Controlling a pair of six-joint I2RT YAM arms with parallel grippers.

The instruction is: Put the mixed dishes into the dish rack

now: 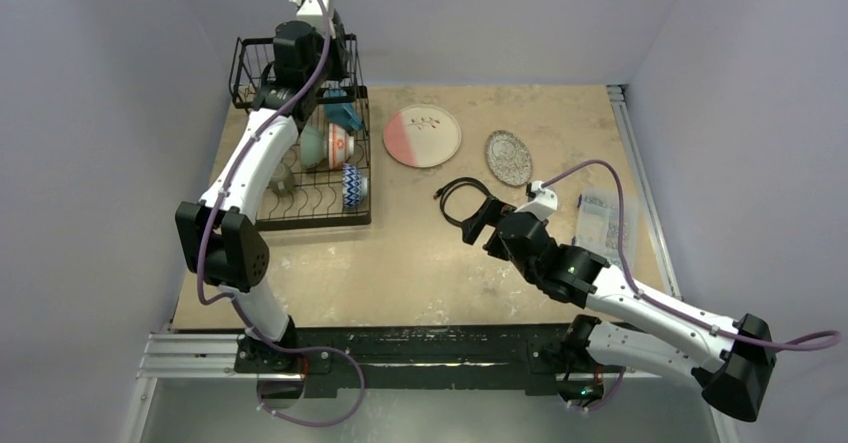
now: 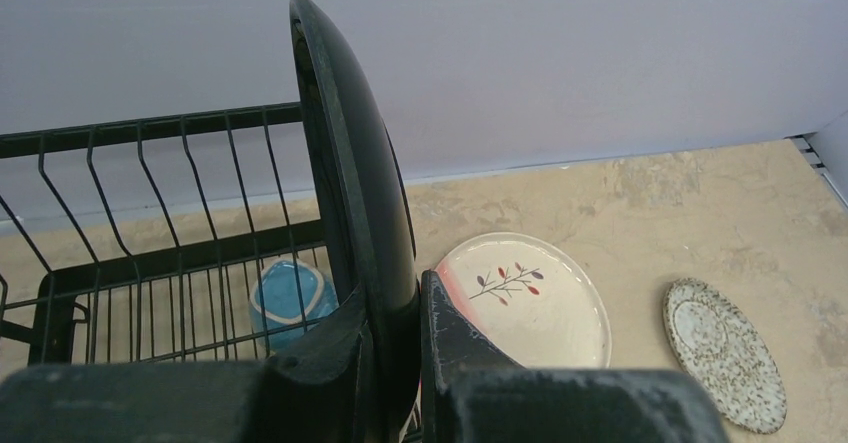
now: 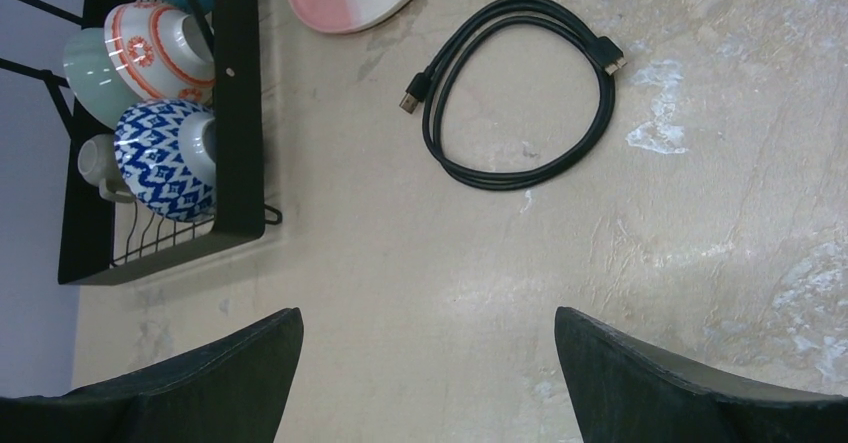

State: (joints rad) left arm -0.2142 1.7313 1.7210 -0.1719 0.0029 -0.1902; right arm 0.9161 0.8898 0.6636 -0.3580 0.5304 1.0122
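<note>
One black plate (image 2: 350,163) stands edge-up, pinched by left gripper (image 2: 396,315) at the far end of dish rack (image 2: 150,128), ready for slotting; right gripper (image 3: 425,325) spread, empty.

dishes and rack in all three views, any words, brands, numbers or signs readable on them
None can be read.
The pink-and-white plate bears only a twig drawing; the red-patterned bowl and the blue-patterned bowl bear only ornament.
The clear box is too small to tell.

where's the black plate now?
Left wrist view: round black plate upright in left end effector, at raised basket of black wire dish rack, far left.
</note>
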